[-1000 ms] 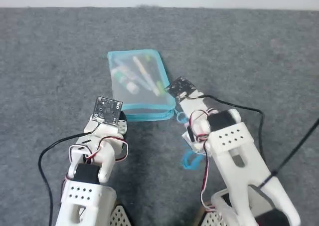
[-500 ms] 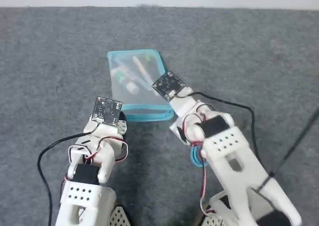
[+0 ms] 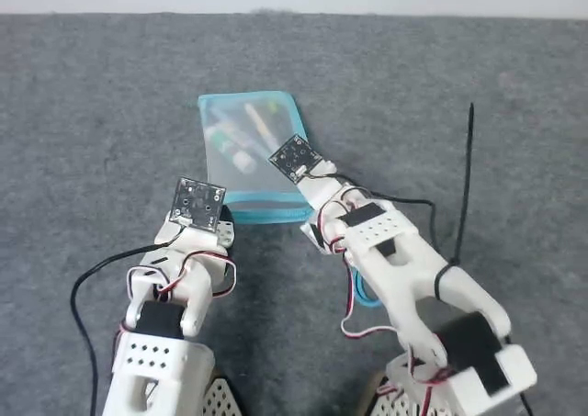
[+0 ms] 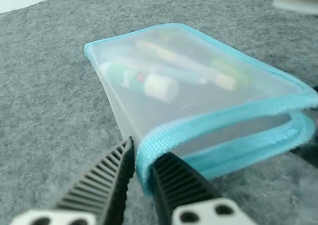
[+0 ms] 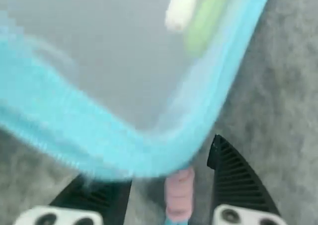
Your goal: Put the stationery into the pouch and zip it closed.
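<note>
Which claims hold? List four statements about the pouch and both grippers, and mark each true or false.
1. The left gripper is shut on the teal edge of the pouch. True.
2. The stationery lies loose on the grey mat. False: it is inside the pouch.
3. The right gripper is open at a corner of the pouch. True.
4. The pouch is opaque black. False: it is translucent with teal trim.

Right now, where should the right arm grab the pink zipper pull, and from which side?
Pinch the pink zipper pull across its narrow stem, coming in from the arm-side edge of the pouch. It sticks out past that edge, between the open fingers of the right gripper.
</note>
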